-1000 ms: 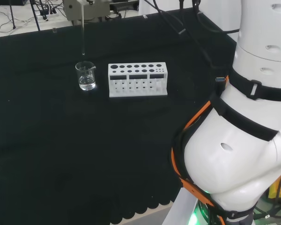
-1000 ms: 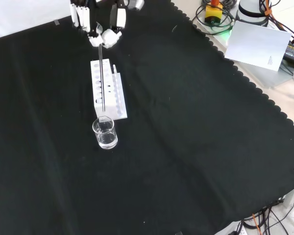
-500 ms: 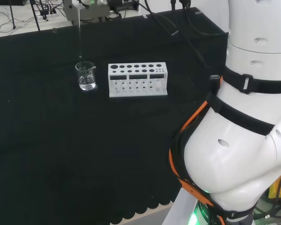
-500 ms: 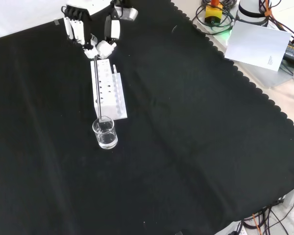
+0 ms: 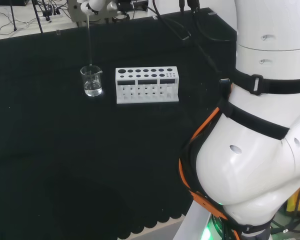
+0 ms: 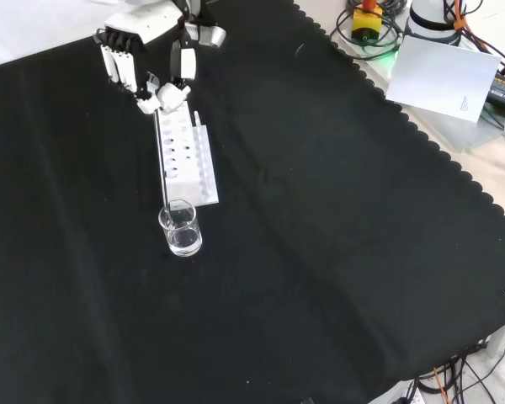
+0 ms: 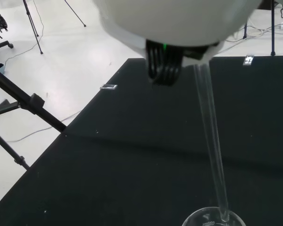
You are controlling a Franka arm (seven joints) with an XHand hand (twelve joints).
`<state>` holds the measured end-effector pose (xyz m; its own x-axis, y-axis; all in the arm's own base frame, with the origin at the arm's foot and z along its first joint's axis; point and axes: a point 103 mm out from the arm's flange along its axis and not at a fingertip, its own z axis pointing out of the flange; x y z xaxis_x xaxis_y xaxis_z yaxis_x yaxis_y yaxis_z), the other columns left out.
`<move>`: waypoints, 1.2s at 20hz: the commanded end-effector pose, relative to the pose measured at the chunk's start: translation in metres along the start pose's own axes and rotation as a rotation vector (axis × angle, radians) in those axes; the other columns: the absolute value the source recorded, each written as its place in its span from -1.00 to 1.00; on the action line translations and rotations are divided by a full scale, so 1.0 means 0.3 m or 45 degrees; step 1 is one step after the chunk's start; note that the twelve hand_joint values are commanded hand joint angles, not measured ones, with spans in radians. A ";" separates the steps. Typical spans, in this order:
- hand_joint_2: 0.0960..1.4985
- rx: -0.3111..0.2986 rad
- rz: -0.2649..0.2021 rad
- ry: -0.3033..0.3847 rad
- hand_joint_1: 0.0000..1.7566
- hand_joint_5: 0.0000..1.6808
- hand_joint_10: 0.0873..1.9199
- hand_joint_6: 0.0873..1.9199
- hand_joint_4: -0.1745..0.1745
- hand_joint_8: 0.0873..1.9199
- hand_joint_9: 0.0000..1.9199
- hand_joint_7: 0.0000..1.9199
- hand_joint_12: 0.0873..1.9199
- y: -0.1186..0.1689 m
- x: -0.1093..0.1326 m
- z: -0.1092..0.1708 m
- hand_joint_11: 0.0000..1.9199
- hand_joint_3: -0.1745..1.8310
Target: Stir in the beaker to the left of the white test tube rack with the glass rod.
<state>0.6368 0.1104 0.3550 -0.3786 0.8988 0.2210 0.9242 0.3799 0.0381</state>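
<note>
While the rod (image 6: pixel 161 160) hung nearly upright from the hand (image 6: pixel 143 50) at the front view's upper left, pinched between curled fingertips (image 6: pixel 170 95), its lower tip stood at the rim of the beaker (image 6: pixel 180 228) left of centre, so I judge the stirring not yet begun. What remained, as I read it, was to sink the tip into the clear liquid and circle it. One rod, one beaker and one rack (image 6: pixel 185 153), just above the beaker, stood on the cloth (image 6: pixel 337 236).
</note>
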 end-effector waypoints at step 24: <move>-0.38 0.112 0.047 0.046 0.53 0.57 -0.45 -0.65 -1.00 -0.29 0.81 0.48 0.08 0.040 -0.078 0.193 0.45 0.01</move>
<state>0.6537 0.1108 0.2995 -0.3570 0.9038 0.2358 0.9254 0.3766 -0.0426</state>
